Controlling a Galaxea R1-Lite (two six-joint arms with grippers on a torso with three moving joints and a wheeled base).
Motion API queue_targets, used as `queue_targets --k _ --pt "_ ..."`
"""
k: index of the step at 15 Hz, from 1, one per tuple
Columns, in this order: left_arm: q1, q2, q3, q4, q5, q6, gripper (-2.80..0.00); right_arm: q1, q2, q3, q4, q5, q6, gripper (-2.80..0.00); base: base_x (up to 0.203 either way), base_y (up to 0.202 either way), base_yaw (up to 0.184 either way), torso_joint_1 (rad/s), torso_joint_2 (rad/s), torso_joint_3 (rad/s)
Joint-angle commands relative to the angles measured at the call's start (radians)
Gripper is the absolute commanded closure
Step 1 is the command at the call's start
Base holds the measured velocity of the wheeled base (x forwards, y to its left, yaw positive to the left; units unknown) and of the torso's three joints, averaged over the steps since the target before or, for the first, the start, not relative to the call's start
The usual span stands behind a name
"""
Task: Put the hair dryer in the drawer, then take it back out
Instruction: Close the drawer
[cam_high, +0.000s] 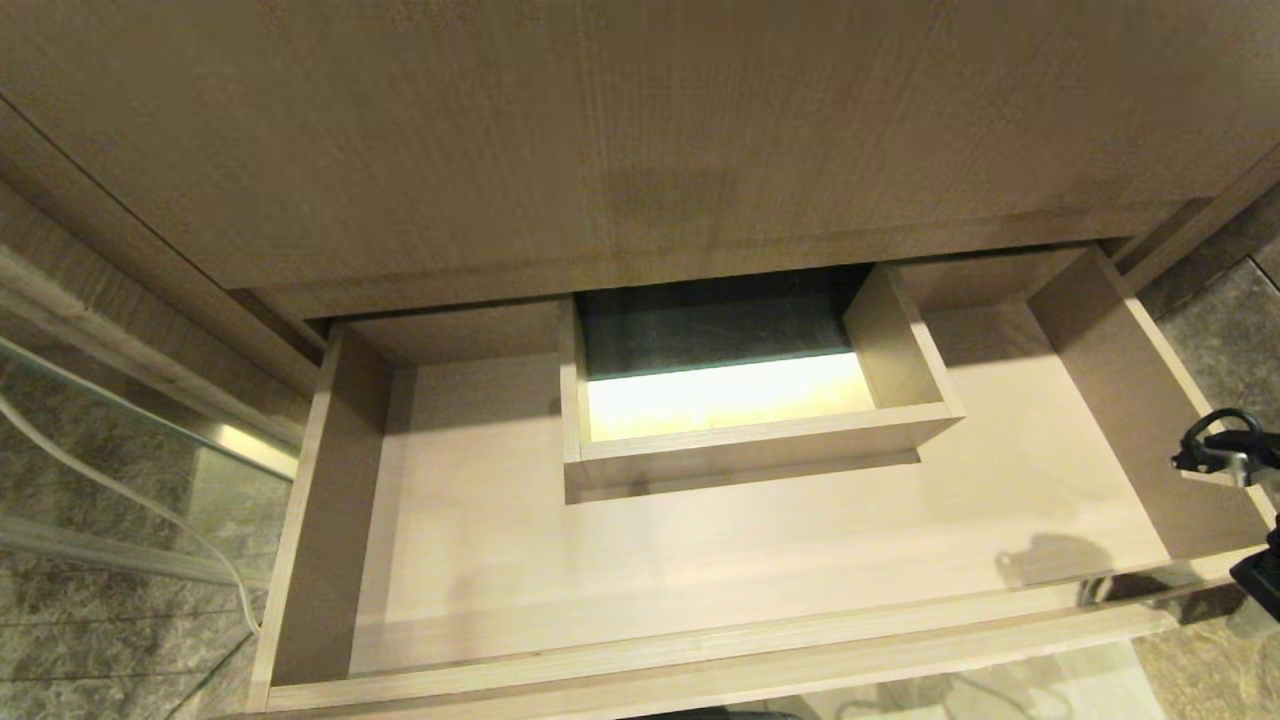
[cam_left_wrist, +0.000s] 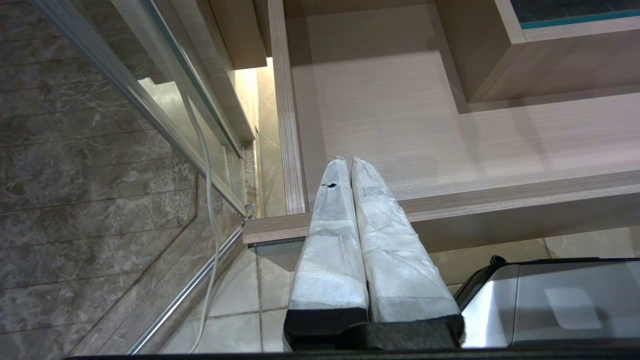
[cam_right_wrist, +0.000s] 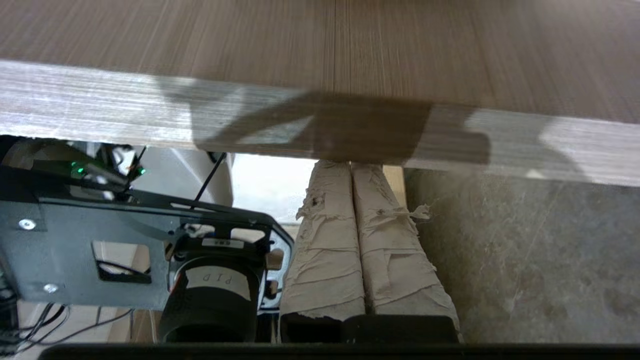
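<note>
The right gripper (cam_right_wrist: 351, 167), nearest the lens, has its taped fingers (cam_right_wrist: 327, 250) pressed together on nothing, tips just under the front edge of the drawer (cam_right_wrist: 150, 115). The left gripper (cam_left_wrist: 348, 162) is likewise clenched and empty, hanging over the drawer's (cam_high: 600, 560) front corner. Beyond both, the drawer stands pulled out, its boxed cut-out (cam_high: 750, 440) farther in. No hair dryer shows.

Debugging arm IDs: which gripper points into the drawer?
The left gripper: shut, it points into the drawer, over its front edge by the left wall. The right gripper, also shut, faces a wood panel edge instead.
</note>
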Motion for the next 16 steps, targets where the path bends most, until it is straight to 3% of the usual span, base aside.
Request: queue_targets --k 1,8,13,16 --pt "0.0 0.002 0.0 0.0 0.001 -0.001 0.0 -0.002 0.029 -0.013 -0.006 0.001 -0.003 0.0 0.0 0.0 0.0 0.0 0.0 0.0" --pt "0.0 0.002 0.0 0.0 0.001 -0.001 0.0 -0.003 0.039 -0.068 -0.154 0.039 0.012 0.0 0.0 0.0 0.0 0.0 0.0 0.0" --pt "0.0 0.002 0.0 0.0 0.001 -0.001 0.0 -0.001 0.086 -0.114 -0.5 0.164 0.024 0.0 0.0 0.0 0.0 0.0 0.0 0.0" --pt "0.0 0.002 -0.001 0.0 0.001 -0.001 0.0 0.013 0.187 -0.201 -0.692 0.177 0.063 0.0 0.0 0.0 0.0 0.0 0.0 0.0"
